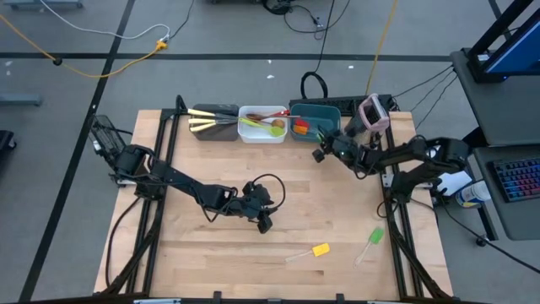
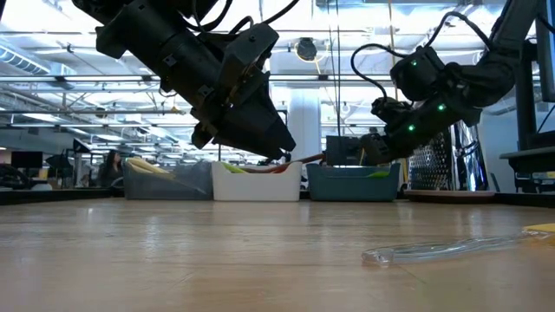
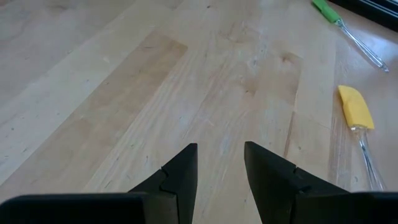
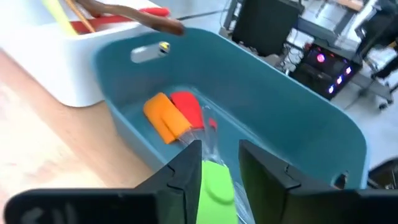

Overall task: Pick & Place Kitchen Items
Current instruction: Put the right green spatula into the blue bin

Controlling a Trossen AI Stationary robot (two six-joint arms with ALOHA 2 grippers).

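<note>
hovering over the teal tub (image 1: 325, 111), the right gripper (image 1: 321, 153) has its fingers parted a little, and in its wrist view a green-headed spatula (image 4: 214, 186) sits right between them; whether the pads touch it, can't tell. below it in the tub lie an orange spatula head (image 4: 165, 116) and a red spatula head (image 4: 186, 107), side by side on the floor of the tub.

next door, the white tub (image 1: 261, 133) holds green, red and wooden spoons (image 1: 268, 122), and the dark grey tub (image 1: 211, 122) has cream-handled knives (image 1: 202, 125).

left gripper (image 1: 264, 225) hangs above bare wood mid-table, fingers narrowly apart with nothing between them. out on the table near the front right, a yellow-headed spatula (image 1: 316, 251) and another green spatula (image 1: 372, 239) lie flat, well apart from the tubs. the pink-and-grey appliance (image 1: 372, 112) stands just beside the teal tub.
</note>
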